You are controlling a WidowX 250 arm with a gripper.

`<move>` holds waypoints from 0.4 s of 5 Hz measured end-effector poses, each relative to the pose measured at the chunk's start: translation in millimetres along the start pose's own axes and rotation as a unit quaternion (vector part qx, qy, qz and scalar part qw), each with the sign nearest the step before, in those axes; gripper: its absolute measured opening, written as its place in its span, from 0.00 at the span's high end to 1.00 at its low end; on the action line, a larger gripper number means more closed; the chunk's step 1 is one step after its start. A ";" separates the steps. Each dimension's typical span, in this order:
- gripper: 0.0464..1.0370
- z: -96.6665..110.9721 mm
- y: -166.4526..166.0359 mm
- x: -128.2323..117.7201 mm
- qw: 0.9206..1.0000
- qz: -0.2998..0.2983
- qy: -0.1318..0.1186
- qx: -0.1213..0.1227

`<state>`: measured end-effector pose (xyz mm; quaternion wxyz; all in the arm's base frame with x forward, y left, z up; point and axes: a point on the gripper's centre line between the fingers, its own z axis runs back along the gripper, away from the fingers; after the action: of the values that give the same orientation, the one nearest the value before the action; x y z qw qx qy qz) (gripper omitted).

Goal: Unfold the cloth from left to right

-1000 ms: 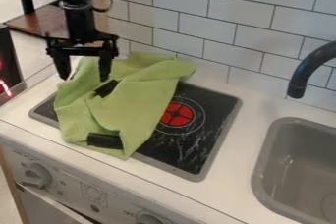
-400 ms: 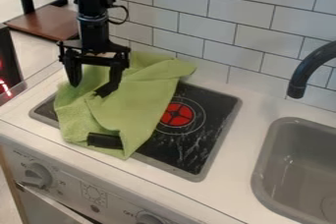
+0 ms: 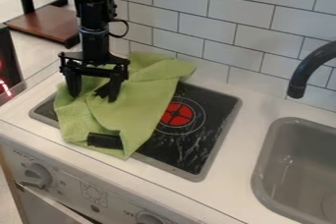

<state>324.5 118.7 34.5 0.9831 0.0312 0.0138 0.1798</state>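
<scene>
Green fabric cloth [image 3: 134,105] lies left of centre in the frame, creased and folded over itself on the black cooktop with a grey border [image 3: 207,129]. Status: unfolding is judged incomplete. The right edge slants beside the red round burner mark [image 3: 177,114]; cooktop surface shows to its right. Outstanding: grip a loose layer at the left, lift, and lay it toward the right.

Black two-finger claw [image 3: 93,97] is at upper left over the cloth, fingers spread, gripping nothing; contact with the fabric cannot be confirmed.

Container: grey rounded sink basin [image 3: 260,169], lower right, set into the white tabletop [image 3: 236,169]. Basin contents: no loose object seen within the visible part.
</scene>
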 end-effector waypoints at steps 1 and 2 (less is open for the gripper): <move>0.04 -1.6 -0.2 4.6 1.000 -0.001 0.007 -0.001; 0.10 -1.2 -0.8 5.2 1.000 0.000 0.006 -0.001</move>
<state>329.7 119.9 33.1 0.9831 0.0289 0.0190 0.1799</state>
